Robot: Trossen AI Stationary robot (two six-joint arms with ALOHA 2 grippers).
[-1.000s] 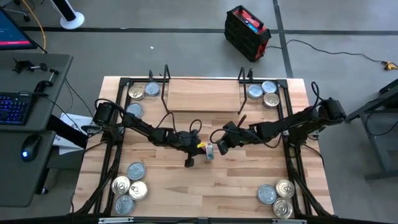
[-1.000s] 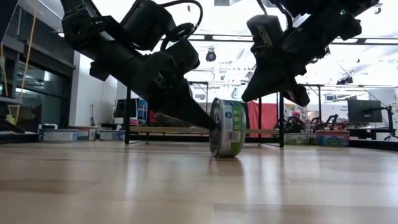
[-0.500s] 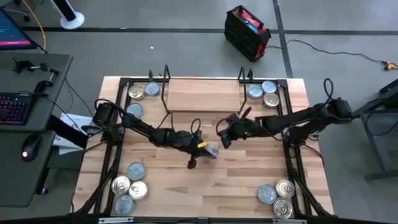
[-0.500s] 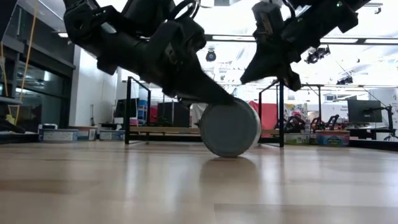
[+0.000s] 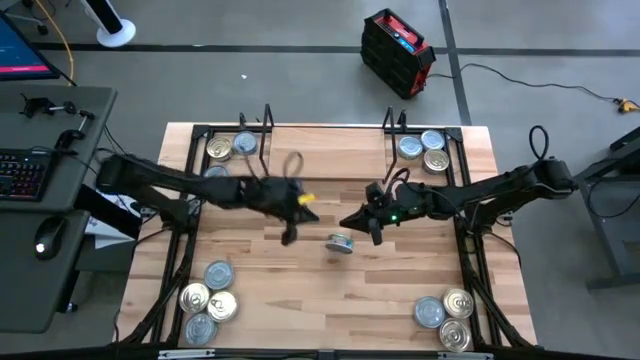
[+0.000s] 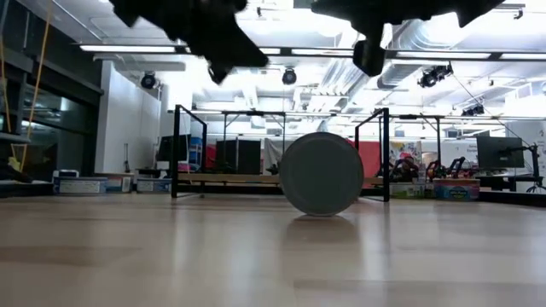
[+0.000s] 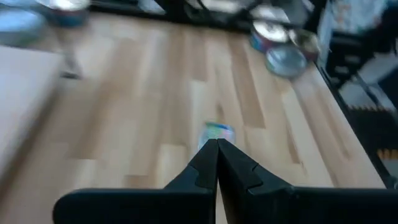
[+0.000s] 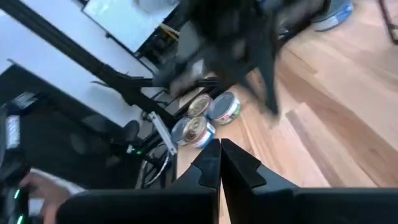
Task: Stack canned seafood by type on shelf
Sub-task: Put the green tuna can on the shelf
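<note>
Pale wooden tabletop (image 5: 300,290) carries the shelf (image 5: 328,151) at its far edge, with tins grouped at all four corners. One tin (image 5: 341,242) sits alone mid-table, apart from both grippers; in the low view it stands on its edge (image 6: 322,174). Left gripper (image 5: 290,236) moves up and away from it with fingers pressed together, empty. Right gripper (image 5: 375,232) hangs near it, fingers clenched, holding nothing
</note>
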